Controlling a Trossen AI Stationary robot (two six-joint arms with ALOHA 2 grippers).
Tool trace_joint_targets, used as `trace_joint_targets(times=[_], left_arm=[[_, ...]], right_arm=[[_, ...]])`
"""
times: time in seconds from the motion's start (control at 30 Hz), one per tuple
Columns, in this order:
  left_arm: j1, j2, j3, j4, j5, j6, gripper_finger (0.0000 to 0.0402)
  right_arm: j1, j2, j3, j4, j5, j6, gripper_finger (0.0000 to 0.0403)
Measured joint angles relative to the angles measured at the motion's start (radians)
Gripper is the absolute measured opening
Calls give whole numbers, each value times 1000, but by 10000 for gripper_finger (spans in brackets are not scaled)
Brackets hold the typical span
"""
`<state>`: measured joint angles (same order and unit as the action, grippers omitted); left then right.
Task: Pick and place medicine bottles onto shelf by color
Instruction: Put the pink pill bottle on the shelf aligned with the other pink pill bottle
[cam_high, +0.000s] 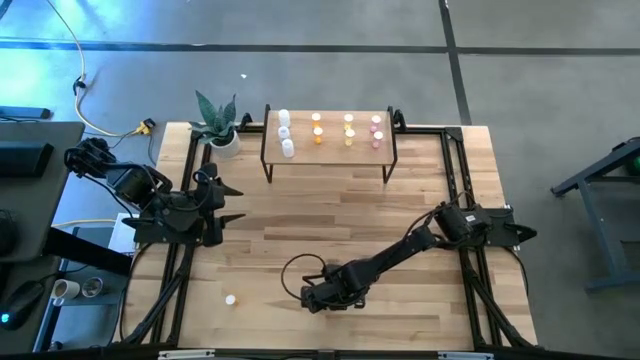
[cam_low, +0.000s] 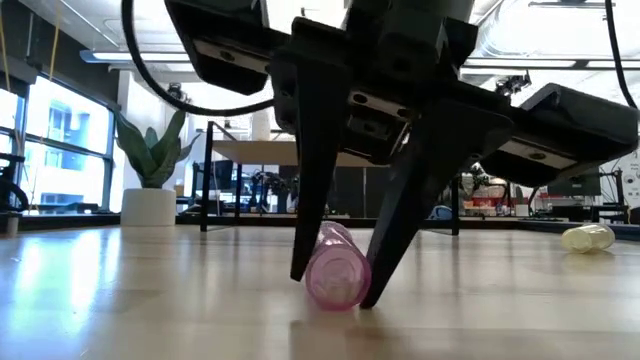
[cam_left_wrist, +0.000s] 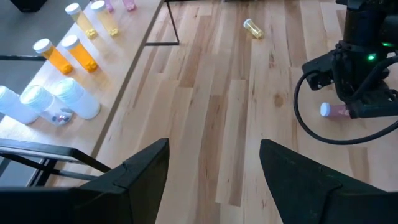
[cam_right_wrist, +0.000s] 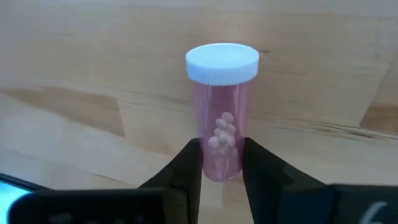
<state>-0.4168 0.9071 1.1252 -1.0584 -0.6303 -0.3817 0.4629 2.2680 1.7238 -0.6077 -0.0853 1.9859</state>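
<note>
A pink medicine bottle with a white cap lies on its side on the tabletop near the front middle, with my right gripper shut on it. The low view shows the same bottle end-on between the two dark fingers. The shelf stands at the table's far edge with white, orange, yellow and pink bottles upright on it. One yellow bottle lies loose to the right of my right gripper. My left gripper hovers open at the table's left side, over bare wood. My right gripper pinches the pink bottle's clear body between its two fingers, at the end away from the cap. The fingers come steeply from above, one on each side of the round wall, across the bottle. The bottle lies level, its side on the table.
The yellow bottle lies on its side some way from my right gripper. A potted plant stands beside the shelf's left end. A black cable loops on the wood by my right arm. Open wood lies between the arms and the shelf.
</note>
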Motion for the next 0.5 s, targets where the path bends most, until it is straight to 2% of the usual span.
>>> trace_joint_targets(times=[0.2, 0.5], left_arm=[[22, -40, 13, -8, 79, 25, 239], [80, -103, 71, -1, 188, 46, 239]], right_arm=[[-4, 7, 94, -20, 105, -94, 82], [-28, 4, 300, -60, 391, -377, 83]])
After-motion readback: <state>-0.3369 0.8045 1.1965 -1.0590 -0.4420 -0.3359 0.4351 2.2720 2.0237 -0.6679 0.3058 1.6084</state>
